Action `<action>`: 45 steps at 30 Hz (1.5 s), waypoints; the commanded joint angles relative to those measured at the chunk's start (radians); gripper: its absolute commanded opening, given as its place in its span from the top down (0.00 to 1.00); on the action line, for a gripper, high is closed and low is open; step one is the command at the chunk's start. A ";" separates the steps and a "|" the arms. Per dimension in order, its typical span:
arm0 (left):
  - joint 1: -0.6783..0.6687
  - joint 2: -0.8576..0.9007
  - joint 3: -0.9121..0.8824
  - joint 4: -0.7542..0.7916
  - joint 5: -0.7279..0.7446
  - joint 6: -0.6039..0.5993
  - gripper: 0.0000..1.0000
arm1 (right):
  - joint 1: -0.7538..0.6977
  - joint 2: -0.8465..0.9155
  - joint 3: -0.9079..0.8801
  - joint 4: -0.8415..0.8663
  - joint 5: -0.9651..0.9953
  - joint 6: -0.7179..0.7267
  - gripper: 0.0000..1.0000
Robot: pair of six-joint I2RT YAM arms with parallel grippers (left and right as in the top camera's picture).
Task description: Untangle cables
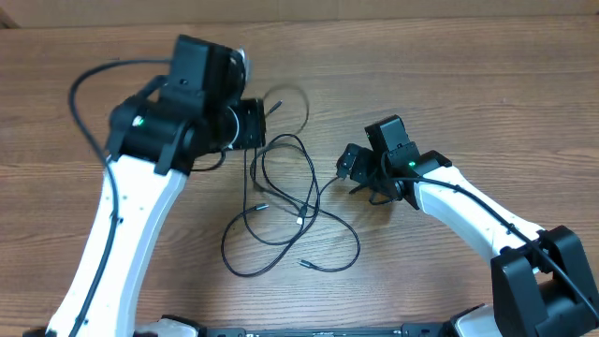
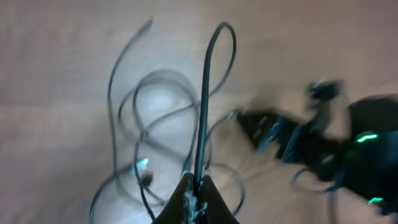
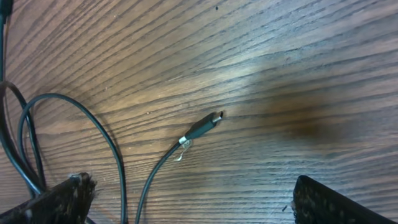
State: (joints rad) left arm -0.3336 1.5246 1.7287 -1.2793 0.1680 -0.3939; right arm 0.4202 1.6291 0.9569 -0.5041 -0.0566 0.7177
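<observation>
Several thin black cables (image 1: 281,201) lie in a loose tangle of loops on the wooden table, between the two arms. My left gripper (image 1: 255,124) is above the tangle's top left, shut on one cable (image 2: 205,93); that cable runs up from the closed jaws and curls over. The other loops (image 2: 155,118) lie blurred beyond it. My right gripper (image 1: 343,170) is at the tangle's right edge, low over the table and open. Its fingers (image 3: 59,199) stand wide apart with two cable strands (image 3: 118,168) between them. One strand ends in a small plug (image 3: 208,124).
The right gripper (image 2: 267,130) appears blurred in the left wrist view, right of the held cable. Both arms' white links (image 1: 131,234) reach in from the near edge. A thick black arm cable (image 1: 80,112) loops at the far left. Bare wood surrounds the tangle.
</observation>
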 commanded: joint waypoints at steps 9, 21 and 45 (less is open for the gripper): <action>-0.111 0.261 -0.084 0.038 0.058 -0.026 0.96 | -0.001 0.005 -0.002 0.006 -0.008 0.013 0.00; -0.222 0.267 -0.184 0.161 -0.055 -0.059 0.95 | -0.001 0.005 -0.002 0.006 -0.008 0.013 0.00; -0.222 0.271 -0.435 0.262 -0.188 -0.220 0.89 | -0.001 0.005 -0.002 0.006 -0.008 0.013 0.00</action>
State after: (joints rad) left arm -0.5549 1.7901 1.3121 -1.0225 0.0093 -0.5682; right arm 0.4202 1.6291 0.9569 -0.5014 -0.0643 0.7292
